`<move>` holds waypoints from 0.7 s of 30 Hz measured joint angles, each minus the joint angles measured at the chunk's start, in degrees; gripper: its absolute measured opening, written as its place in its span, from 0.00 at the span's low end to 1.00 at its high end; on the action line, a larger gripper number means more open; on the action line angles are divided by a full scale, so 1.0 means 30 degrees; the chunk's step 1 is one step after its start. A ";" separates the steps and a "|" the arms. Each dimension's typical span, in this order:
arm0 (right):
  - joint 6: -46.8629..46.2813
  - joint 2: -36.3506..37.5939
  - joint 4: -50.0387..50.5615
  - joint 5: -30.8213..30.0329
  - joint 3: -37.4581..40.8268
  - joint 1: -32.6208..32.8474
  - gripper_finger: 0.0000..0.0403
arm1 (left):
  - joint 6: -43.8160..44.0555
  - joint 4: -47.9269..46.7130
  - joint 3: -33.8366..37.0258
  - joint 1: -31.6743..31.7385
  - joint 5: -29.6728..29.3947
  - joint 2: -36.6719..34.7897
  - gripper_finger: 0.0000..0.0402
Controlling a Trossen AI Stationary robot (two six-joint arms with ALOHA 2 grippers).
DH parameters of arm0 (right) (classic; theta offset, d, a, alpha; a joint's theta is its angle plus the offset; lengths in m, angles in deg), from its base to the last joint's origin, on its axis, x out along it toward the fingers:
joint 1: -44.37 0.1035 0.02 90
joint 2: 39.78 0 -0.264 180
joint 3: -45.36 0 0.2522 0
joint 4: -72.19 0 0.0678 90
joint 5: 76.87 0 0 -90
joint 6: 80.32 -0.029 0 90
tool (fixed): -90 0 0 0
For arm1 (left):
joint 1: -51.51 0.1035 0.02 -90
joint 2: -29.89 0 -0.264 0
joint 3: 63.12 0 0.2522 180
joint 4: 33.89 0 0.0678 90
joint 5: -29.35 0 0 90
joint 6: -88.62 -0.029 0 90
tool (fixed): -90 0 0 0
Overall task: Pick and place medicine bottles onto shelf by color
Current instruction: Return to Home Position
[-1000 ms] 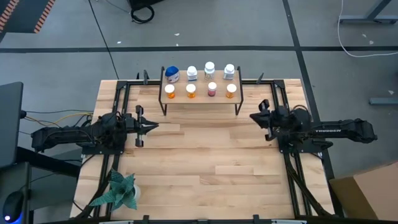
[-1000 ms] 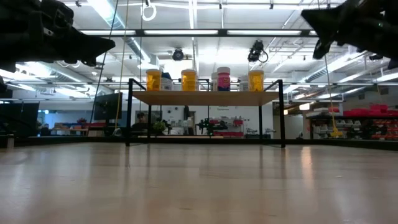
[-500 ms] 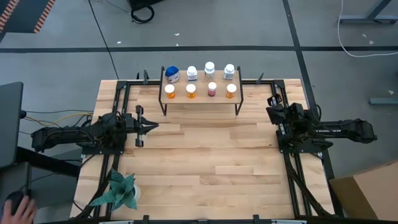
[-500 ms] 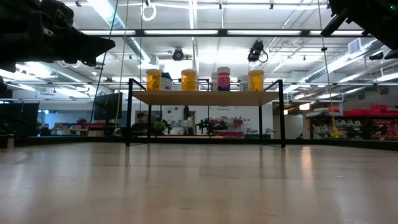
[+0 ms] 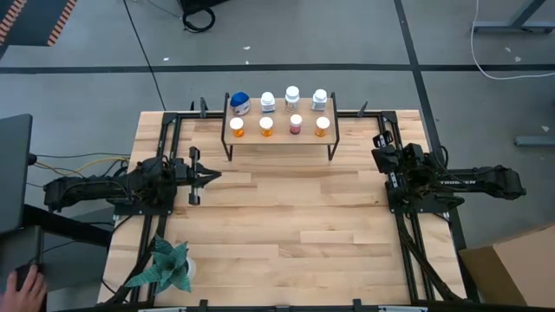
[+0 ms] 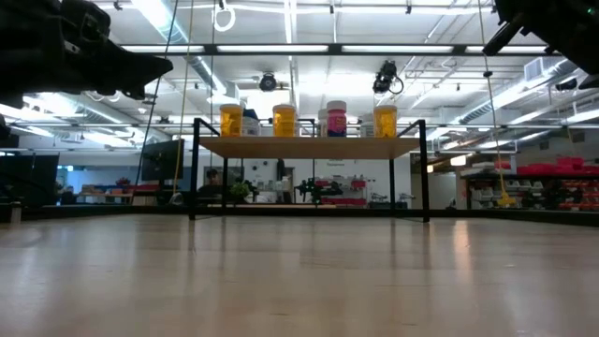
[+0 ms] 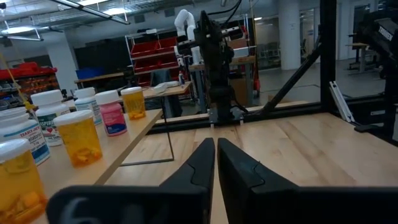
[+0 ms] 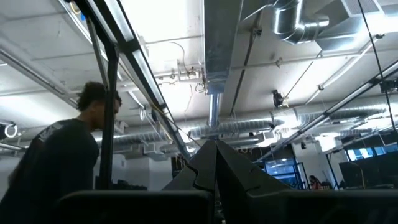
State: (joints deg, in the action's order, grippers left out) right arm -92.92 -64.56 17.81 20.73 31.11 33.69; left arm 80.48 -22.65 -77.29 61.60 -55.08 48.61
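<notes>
Left pincer [image 7: 215, 149], its two dark fingers pressed together and holding nothing, hangs above the left side of the worktop [image 5: 286, 225] and points across toward the middle. Right pincer [image 8: 216, 146], fingers also together and empty, is drawn in over the right edge of the worktop and tilted up toward the ceiling.

Well apart from both, at the middle of the far edge, stands the shelf [image 5: 281, 134], a light wooden board on thin black legs. All eight medicine bottles [image 6: 284, 120] stand upright on its top board in two rows of four. The back row, from the left arm's side, is a blue-lidded bottle [image 5: 240, 102] and then three white bottles [image 5: 292, 96]. The front row is two orange bottles [image 5: 236, 126], a pink bottle [image 5: 296, 124], and one more orange bottle at the right end.

No bottle shows on the worktop itself, so the picking and placing looks finished. The colours are grouped by row, though the pink bottle sits between orange ones. What seems left is only for the arms to settle at rest; the right arm looks tucked in, the left reaches a little further inward.

A green plant [image 5: 169, 269] sits near the worktop's near left corner. A person's hand [image 5: 26, 284] shows beyond that corner, off the worktop
</notes>
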 joint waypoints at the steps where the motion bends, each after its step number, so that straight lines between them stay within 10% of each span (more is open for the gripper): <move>1: 0.0000 0.0000 0.0003 0.0000 0.0000 -0.0004 0.04 | 0.0000 0.0005 0.0000 -0.0252 -0.0073 0.0001 0.07; 21: 0.0007 0.0000 0.0007 0.0000 0.0000 -0.0004 0.04 | 0.0000 0.0005 0.0000 -0.1312 -0.0082 0.0000 0.08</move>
State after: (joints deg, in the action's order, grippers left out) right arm -92.90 -64.56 17.83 20.73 31.11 33.68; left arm 80.48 -22.64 -77.29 57.67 -55.33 48.61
